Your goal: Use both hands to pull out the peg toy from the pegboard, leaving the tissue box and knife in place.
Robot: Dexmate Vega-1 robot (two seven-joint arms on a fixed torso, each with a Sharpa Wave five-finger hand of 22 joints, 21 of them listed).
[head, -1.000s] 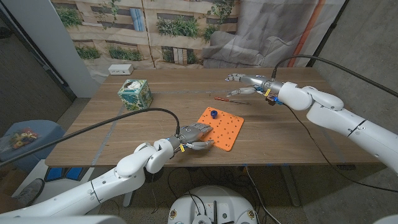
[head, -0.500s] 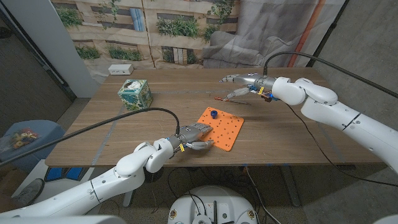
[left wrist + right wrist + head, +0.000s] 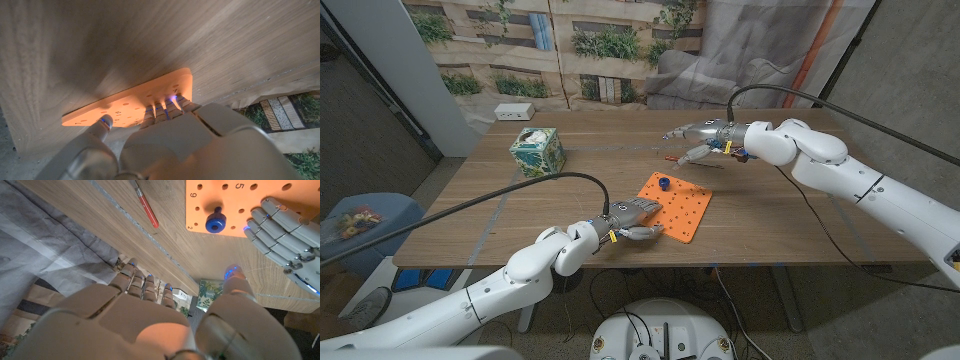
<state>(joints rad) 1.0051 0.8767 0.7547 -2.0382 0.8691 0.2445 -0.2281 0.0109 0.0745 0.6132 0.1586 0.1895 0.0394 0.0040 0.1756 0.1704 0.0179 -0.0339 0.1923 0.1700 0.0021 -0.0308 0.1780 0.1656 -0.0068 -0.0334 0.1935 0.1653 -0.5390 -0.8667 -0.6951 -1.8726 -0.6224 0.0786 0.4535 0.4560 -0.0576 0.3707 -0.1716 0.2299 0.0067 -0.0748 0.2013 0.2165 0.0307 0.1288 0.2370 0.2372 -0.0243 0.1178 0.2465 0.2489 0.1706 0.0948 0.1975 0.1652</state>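
The orange pegboard [image 3: 674,206] lies near the table's [image 3: 790,215] front edge, with the blue peg [image 3: 662,183] upright in its far-left corner. The left hand [image 3: 632,219] rests on the board's near-left corner, fingers spread narrowly on the surface and thumb at the edge. At one o'clock from the peg, the right hand [image 3: 695,141] hovers over the red-handled knife [image 3: 688,160], fingers wide apart and empty. The tissue box [image 3: 537,152] stands at ten o'clock, well apart.

Pegboard [image 3: 677,207] lay at table [image 3: 790,225] front-centre, peg toy [image 3: 662,183] in its far-left corner. Knife [image 3: 692,161] lay behind the pegboard; tissue box [image 3: 537,152] stood apparently well left.
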